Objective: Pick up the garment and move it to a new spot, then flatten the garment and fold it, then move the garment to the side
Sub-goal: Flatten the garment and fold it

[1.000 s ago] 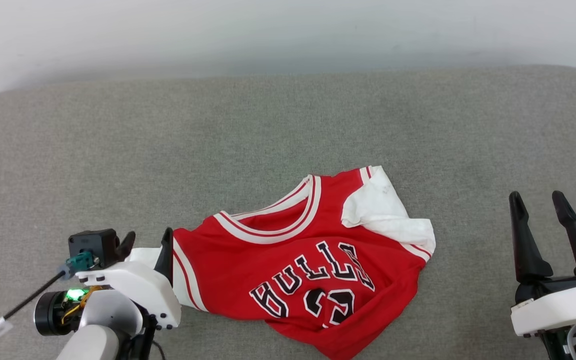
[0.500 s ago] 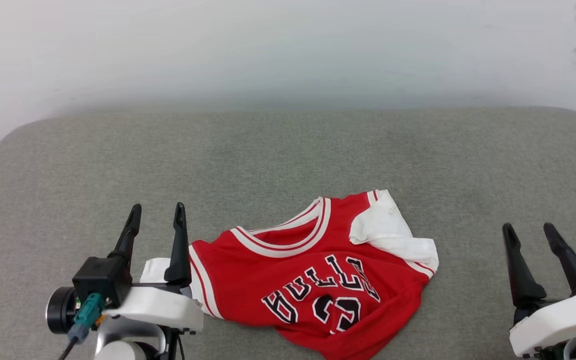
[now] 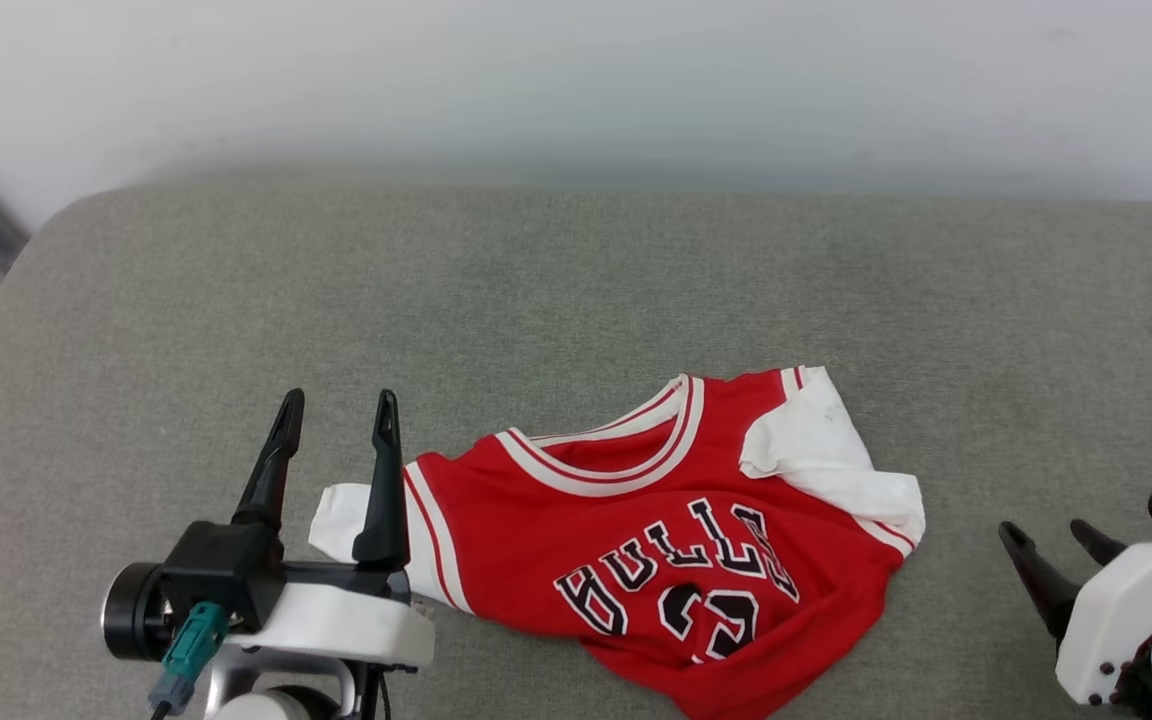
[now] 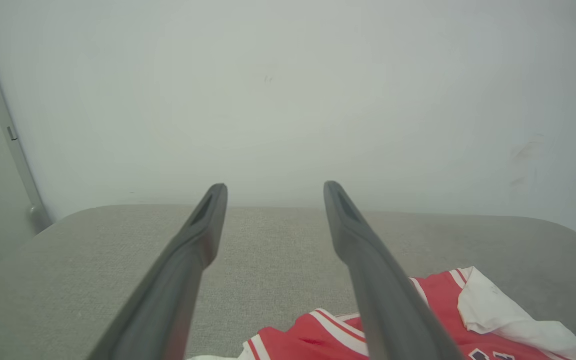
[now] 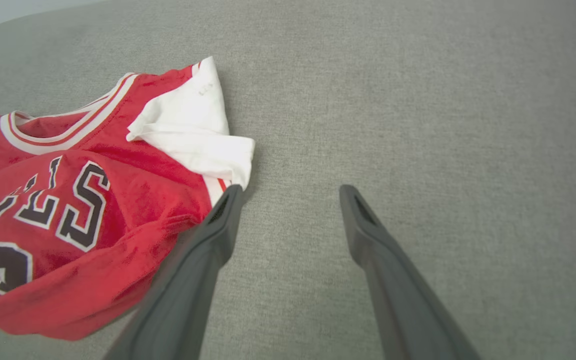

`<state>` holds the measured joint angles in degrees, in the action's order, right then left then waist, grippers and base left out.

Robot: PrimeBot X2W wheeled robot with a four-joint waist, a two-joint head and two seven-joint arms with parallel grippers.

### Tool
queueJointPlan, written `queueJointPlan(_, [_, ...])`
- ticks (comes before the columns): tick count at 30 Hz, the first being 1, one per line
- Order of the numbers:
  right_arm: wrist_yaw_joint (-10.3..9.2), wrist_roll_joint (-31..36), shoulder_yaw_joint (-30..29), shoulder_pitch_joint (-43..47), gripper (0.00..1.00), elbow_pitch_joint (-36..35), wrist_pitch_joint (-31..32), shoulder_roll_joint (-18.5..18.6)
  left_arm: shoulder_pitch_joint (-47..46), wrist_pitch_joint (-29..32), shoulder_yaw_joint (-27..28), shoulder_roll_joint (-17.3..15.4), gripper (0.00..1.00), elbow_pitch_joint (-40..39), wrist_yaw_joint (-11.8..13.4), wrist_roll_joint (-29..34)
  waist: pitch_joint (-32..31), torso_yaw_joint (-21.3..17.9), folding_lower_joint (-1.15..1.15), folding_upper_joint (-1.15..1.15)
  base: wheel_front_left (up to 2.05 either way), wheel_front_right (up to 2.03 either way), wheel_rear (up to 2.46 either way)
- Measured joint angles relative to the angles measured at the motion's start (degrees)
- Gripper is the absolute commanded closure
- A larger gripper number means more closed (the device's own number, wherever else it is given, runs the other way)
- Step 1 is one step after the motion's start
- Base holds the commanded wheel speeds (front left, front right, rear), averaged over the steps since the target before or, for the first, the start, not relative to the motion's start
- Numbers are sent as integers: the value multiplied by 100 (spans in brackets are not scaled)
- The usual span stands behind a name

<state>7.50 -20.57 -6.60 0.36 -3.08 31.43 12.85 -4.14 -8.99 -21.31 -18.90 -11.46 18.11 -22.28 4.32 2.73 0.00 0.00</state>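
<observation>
Garment (image 3: 656, 520) rumpled, grey surface (image 3: 536, 290) open behind, hem possibly tucked under

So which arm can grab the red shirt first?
Probably right: the right gripper, open, is coming down beside the shirt, while the left gripper, also open, has risen high above the table.

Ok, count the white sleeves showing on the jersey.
2. The left sleeve lies at the left end of the jersey, partly hidden behind the left gripper; the right sleeve is crumpled over the far right shoulder.
</observation>
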Motion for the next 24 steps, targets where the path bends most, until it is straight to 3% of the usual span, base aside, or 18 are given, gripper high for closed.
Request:
queueJointPlan(5, [0,-442,456,-716,0,488,576,560,-265,-66,-85,126,0,-34,-46,36,359,191,0,0,0,0,0])
queueJointPlan(12, [1,-818,1558,-1612,0,871,881,1211,-528,-189,-158,254,0,135,-101,36,916,478,0,0,0,0,0])
queueJointPlan(18, [2,-1048,2273,-2053,0,1181,1146,1519,-692,-267,-197,321,0,280,-138,44,1260,647,1,0,0,0,0])
queueJointPlan(19, [1,-1114,2312,-2082,49,1250,1204,1541,-706,-280,-209,336,0,313,-146,43,1285,671,0,0,0,0,0])
queueJointPlan(20, [3,-1133,2351,-2123,62,1282,1257,1584,-709,-287,-220,352,0,342,-148,42,1299,690,0,0,0,0,0])
queueJointPlan(21, [3,-1158,2379,-2150,92,1304,1265,1611,-709,-301,-223,363,0,369,-149,38,1305,699,0,0,0,0,0])
queueJointPlan(22, [3,-1199,2376,-2156,100,1317,1234,1611,-709,-318,-219,364,0,398,-149,33,1300,696,1,0,0,0,0])
queueJointPlan(24, [4,-1223,2364,-2167,100,1322,1114,1611,-706,-338,-205,375,0,441,-147,22,1271,671,1,0,0,0,0])
